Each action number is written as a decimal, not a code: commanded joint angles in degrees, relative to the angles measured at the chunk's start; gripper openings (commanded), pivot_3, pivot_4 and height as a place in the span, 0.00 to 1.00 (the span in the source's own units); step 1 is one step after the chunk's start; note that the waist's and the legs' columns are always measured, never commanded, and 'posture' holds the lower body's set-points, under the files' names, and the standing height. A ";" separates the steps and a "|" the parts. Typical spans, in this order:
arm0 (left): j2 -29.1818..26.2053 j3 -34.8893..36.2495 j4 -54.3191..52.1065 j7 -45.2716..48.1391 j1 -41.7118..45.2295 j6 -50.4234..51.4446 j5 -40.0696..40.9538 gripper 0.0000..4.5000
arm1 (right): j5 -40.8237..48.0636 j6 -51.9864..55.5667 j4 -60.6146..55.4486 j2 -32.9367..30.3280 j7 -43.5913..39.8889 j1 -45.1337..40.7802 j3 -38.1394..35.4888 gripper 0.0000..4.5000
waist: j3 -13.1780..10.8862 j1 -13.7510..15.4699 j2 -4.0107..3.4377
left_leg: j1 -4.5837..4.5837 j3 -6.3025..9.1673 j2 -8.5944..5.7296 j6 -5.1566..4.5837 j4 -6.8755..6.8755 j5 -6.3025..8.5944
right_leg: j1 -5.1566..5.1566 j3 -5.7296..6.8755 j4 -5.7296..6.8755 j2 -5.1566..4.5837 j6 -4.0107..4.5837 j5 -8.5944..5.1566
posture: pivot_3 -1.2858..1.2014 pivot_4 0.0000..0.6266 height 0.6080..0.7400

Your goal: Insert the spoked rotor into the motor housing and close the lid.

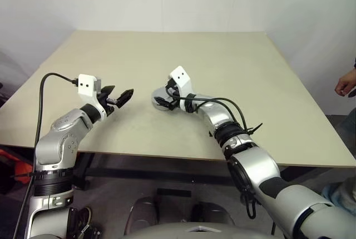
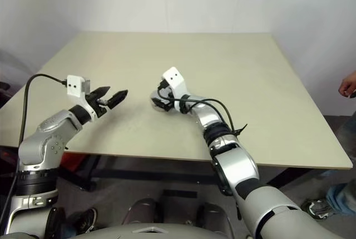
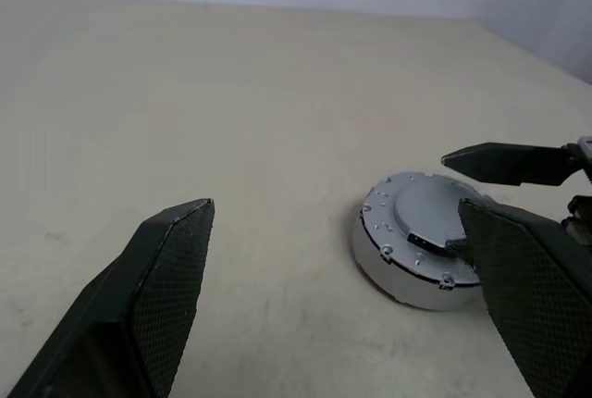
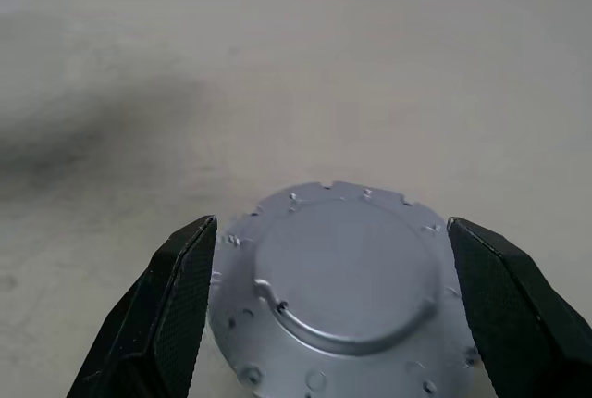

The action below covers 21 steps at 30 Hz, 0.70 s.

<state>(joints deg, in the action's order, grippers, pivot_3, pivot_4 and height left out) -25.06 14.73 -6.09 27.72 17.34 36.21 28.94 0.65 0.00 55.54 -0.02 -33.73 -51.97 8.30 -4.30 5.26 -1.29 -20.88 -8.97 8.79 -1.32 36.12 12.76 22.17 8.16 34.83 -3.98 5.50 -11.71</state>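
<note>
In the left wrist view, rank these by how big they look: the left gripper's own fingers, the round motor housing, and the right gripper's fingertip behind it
1. The left gripper's fingers, nearest the camera.
2. The motor housing.
3. The right gripper's fingertip, partly cut off.

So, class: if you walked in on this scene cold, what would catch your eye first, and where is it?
First, the round silver-grey motor housing on the tan table, sitting between the open fingers of the right gripper near the table's middle. Next, the left gripper, also open, hovers apart from it on the robot's left. A person's hand shows at the far right edge.
</note>
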 commanded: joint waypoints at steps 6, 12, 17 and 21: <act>-1.39 2.02 -3.30 -0.61 -0.60 0.13 1.14 1.00 | -1.48 -2.49 2.58 1.71 3.20 -2.66 -0.83 1.00 | 0.00 0.02 0.00 | 0.00 0.00 -0.01 0.00 0.01 0.00 | -0.01 -0.01 0.00 0.00 0.01 0.01 | 0.52 0.00 1.00; -1.33 2.10 -4.11 -0.97 -1.36 0.43 1.36 1.00 | -1.63 -3.78 4.71 1.65 5.10 -4.21 -1.82 1.00 | 0.00 -0.05 0.00 | 0.05 -0.01 0.00 0.01 0.00 -0.01 | -0.01 -0.02 0.04 0.00 -0.06 -0.03 | 0.52 0.00 1.00; -1.24 1.69 -4.21 -1.25 -1.52 0.35 1.55 1.00 | -1.83 -4.45 5.91 1.88 5.71 -4.78 -2.11 1.00 | 0.00 -0.05 0.00 | 0.04 -0.02 0.00 0.01 0.00 0.00 | -0.01 -0.04 0.04 0.00 0.01 0.01 | 0.52 0.00 1.00; -1.38 1.69 -4.23 -1.34 -1.30 0.36 1.68 1.00 | -2.26 -5.10 7.34 2.09 6.64 -4.67 -2.11 1.00 | 0.00 -0.05 0.00 | 0.04 -0.02 -0.01 0.01 0.00 0.00 | 0.00 -0.04 0.04 0.00 0.02 0.01 | 0.52 0.00 1.00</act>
<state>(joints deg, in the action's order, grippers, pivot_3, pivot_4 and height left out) -25.62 15.71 -7.73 26.48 15.41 36.80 30.09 -1.48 -3.56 63.41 1.69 -27.56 -54.71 6.95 -4.30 5.21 -1.29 -20.84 -8.99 8.79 -1.31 36.12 12.75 22.17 8.12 34.87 -3.97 5.52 -11.70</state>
